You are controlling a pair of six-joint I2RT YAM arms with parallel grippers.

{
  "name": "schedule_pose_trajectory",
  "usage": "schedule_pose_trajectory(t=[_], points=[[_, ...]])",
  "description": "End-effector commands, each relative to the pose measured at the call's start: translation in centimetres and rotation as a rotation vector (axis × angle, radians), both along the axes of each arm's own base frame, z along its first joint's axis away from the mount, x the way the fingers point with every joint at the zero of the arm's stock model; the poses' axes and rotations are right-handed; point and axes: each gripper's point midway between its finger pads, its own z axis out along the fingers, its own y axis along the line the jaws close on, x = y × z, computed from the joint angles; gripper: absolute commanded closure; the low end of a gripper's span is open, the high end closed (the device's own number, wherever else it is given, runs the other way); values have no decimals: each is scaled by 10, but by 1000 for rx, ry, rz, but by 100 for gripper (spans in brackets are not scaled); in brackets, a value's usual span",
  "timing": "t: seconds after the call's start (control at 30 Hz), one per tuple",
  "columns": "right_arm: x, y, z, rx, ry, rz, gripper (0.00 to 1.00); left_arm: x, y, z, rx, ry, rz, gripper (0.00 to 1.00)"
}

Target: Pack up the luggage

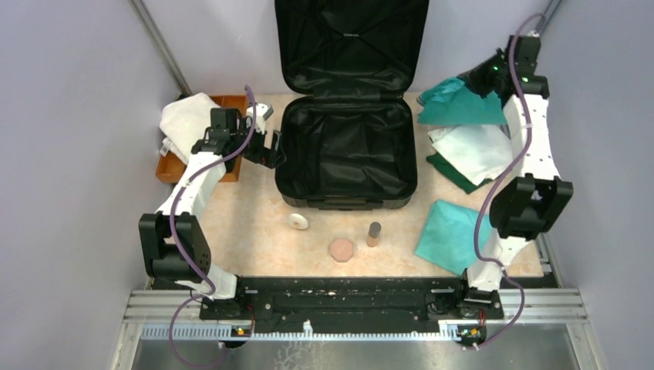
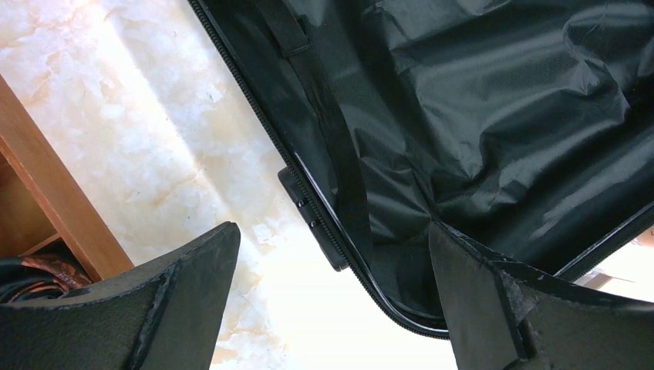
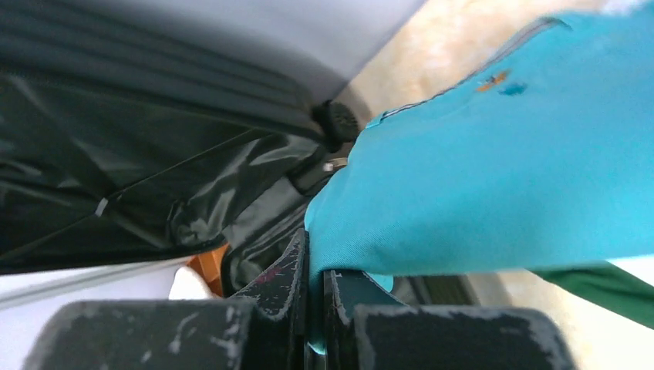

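Right gripper [image 3: 315, 266] pinches smooth teal cloth [image 3: 478, 177]; left gripper [image 2: 332, 239] gapes beside the luggage [image 1: 345, 150], open upward, lid upright at the far edge, glossy crinkled lining.

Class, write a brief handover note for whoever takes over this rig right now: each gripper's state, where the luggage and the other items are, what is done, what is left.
Left gripper: open, holding nothing, at the left rim of the luggage.
Right gripper: shut on a teal cloth, far right, beside the raised lid.
Luggage: open at mid-table, nothing inside.
Done: one cloth gripped, nothing packed.
Left: place that cloth inside. Then probably the white cloth, the second teal cloth, the white disc, the pinkish puck and the small bottle.
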Motion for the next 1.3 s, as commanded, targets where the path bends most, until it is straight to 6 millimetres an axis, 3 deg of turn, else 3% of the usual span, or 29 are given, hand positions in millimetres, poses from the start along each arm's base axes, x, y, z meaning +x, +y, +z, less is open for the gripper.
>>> schedule_pose_trajectory(t=[0.0, 0.17, 0.3, 0.43, 0.57, 0.63, 0.8, 0.9, 1.0, 1.17, 1.27], points=[[17, 50, 67, -65, -121, 104, 100, 6, 4, 30, 3, -70, 17, 2], [26, 117, 118, -75, -253, 220, 100, 12, 8, 30, -6, -54, 59, 2], [17, 160, 156, -65, -395, 275, 100, 17, 12, 28, -14, -29, 104, 2], [10, 219, 170, 16, -483, 397, 100, 19, 16, 26, -14, -16, 141, 2], [9, 290, 162, 136, -499, 549, 100, 23, 22, 29, -35, -12, 190, 2], [10, 314, 153, 154, -512, 593, 100, 23, 25, 31, -49, -7, 206, 2], [14, 354, 133, 210, -520, 684, 100, 22, 26, 34, -54, -7, 216, 2], [2, 378, 133, 243, -585, 818, 100, 21, 25, 33, -62, -6, 216, 2], [-11, 396, 119, 259, -578, 946, 100, 21, 24, 30, -67, 5, 216, 2], [-38, 397, 80, 146, -465, 1082, 100, 22, 27, 27, -62, 9, 230, 2], [-55, 392, 83, 63, -488, 1108, 100, 25, 28, 31, -66, -11, 237, 2]])
